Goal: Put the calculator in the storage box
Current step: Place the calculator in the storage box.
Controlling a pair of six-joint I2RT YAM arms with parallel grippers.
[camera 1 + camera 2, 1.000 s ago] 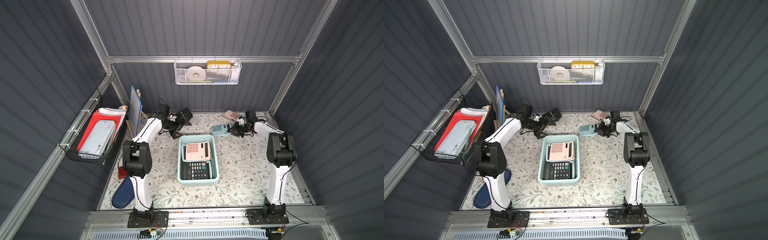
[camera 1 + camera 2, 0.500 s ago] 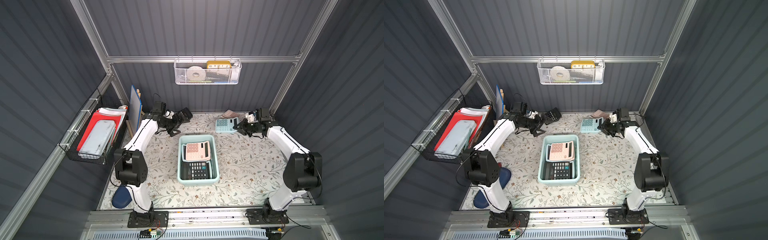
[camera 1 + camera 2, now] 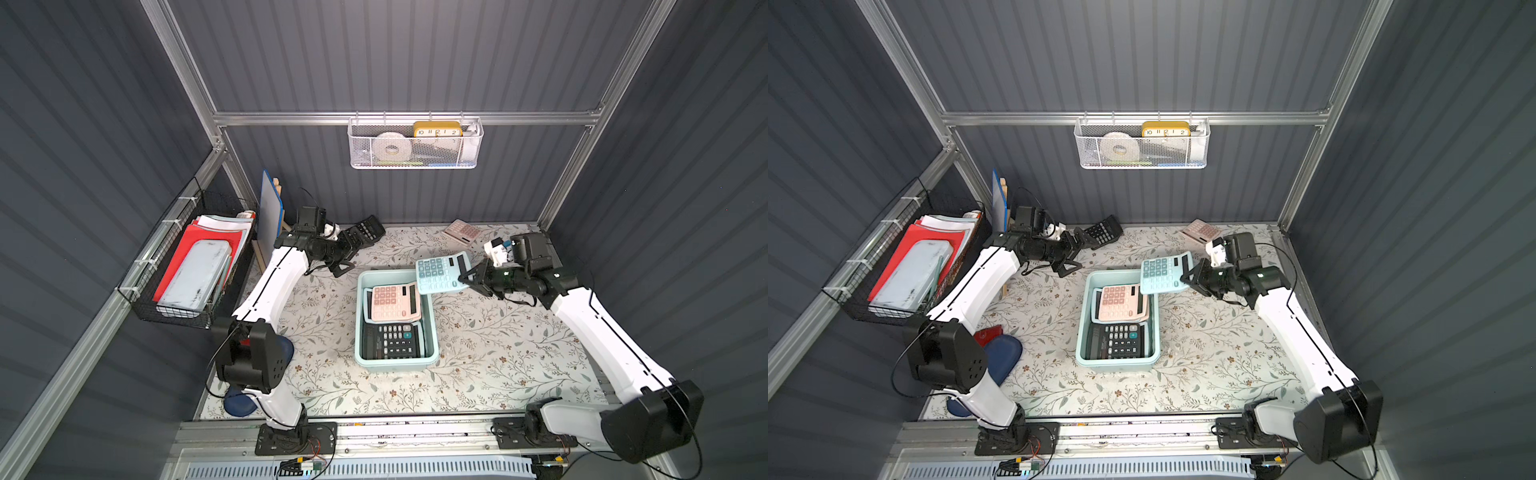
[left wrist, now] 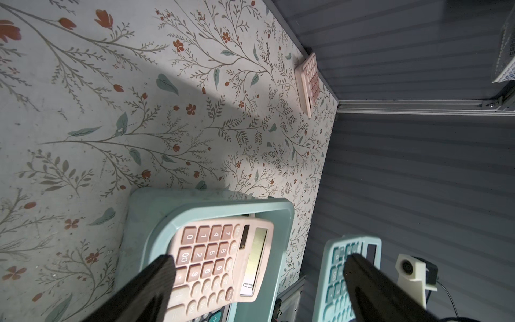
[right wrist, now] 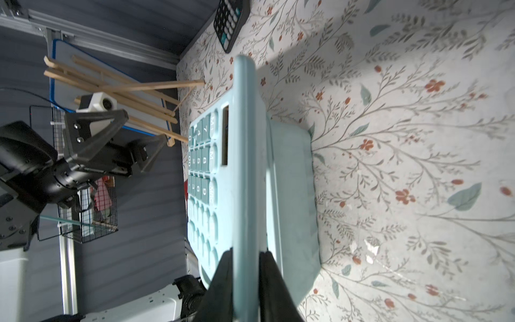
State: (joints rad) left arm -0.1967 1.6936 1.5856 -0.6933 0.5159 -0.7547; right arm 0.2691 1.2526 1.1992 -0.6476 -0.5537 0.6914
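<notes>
We see the right gripper (image 3: 463, 279) pinched narrowly on the edge of the pale blue calculator (image 3: 440, 272), which it holds tilted in the air. In both top views the calculator overlaps the far right corner of the storage box (image 3: 397, 365), and it is not inside. The right wrist view shows what those views hide: the two dark fingers (image 5: 223, 278) press on either side of the calculator's thin body (image 5: 245, 167), edge-on, with the box wall (image 5: 292, 181) just behind.

The left gripper (image 3: 347, 253) hangs near the back wall with its jaws spread wide and nothing between them. Its wrist view looks past both fingers (image 4: 156, 278) onto a pink calculator (image 4: 223, 256) lying in the box, keys readable.

In a top view we find a black calculator (image 3: 1115, 340) under the pink one. Another black calculator (image 3: 368, 228) and a second pink calculator (image 3: 461, 231) lie by the back wall.

The floral mat (image 3: 498, 332) covers the table. Dark ribbed walls surround it, with a white mesh basket (image 3: 415, 145) at the back and a black wire basket (image 3: 187, 266) on the side.
</notes>
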